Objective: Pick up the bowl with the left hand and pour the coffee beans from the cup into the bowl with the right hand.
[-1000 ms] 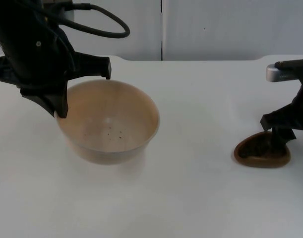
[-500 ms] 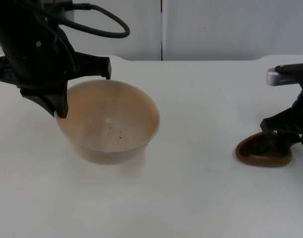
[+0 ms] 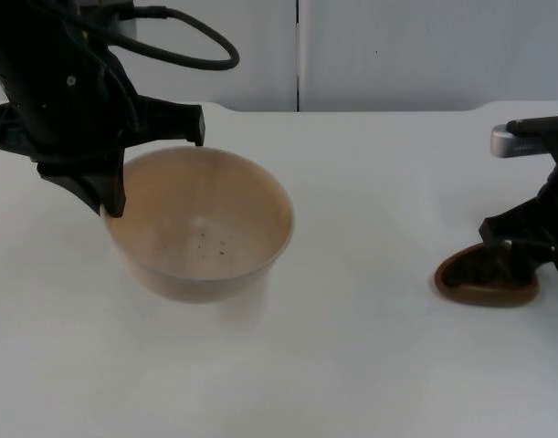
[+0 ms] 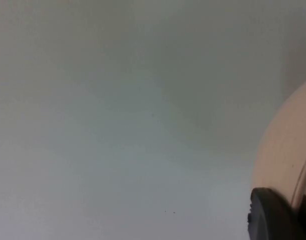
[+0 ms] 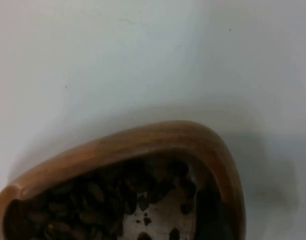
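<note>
The bowl (image 3: pixel 201 224) sat on the white table (image 3: pixel 370 182), its left rim clamped by the left gripper (image 3: pixel 110 196). Well apart to the right, the right gripper (image 3: pixel 516 251) gripped the brown cup (image 3: pixel 484 281) of coffee beans (image 5: pixel 107 195).

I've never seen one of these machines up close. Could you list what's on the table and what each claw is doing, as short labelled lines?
bowl: wooden bowl, a few dark specks inside, no beans
cup: small brown cup holding coffee beans
left gripper: left gripper at the bowl's rim, fingertip against its wall
right gripper: right gripper down at the cup
table: white table
</note>
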You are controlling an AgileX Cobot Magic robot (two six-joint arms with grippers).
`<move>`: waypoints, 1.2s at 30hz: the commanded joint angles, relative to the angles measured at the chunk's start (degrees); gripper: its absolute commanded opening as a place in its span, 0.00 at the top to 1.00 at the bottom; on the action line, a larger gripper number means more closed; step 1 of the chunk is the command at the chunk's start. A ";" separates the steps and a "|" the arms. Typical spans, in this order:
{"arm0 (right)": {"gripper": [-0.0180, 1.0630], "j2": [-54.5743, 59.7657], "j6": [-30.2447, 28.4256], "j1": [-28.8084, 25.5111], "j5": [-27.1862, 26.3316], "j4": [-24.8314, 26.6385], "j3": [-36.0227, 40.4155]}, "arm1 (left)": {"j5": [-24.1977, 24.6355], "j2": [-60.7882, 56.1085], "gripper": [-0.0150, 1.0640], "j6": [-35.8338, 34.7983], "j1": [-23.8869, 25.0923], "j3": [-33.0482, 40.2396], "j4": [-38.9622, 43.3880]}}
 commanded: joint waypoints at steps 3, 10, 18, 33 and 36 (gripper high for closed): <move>0.60 -0.17 0.11 0.07 -0.48 0.11 0.29 | -0.76 -0.51 0.99 -0.31 -0.29 -0.11 0.05; 0.64 -0.17 0.11 0.07 -1.31 0.15 0.29 | -0.75 -0.51 0.99 -0.31 -0.29 -0.11 0.43; 0.76 -0.17 0.11 0.07 -1.92 0.15 0.29 | -0.75 -0.51 0.99 -0.31 -0.29 -0.11 0.65; 0.98 -0.57 0.11 0.07 -1.39 0.15 0.29 | -0.75 -0.51 0.99 -0.31 -0.29 -0.11 0.65; 0.98 -2.73 -0.04 0.07 2.23 -0.10 -0.25 | -0.75 -0.51 0.99 -0.31 -0.29 -0.11 0.48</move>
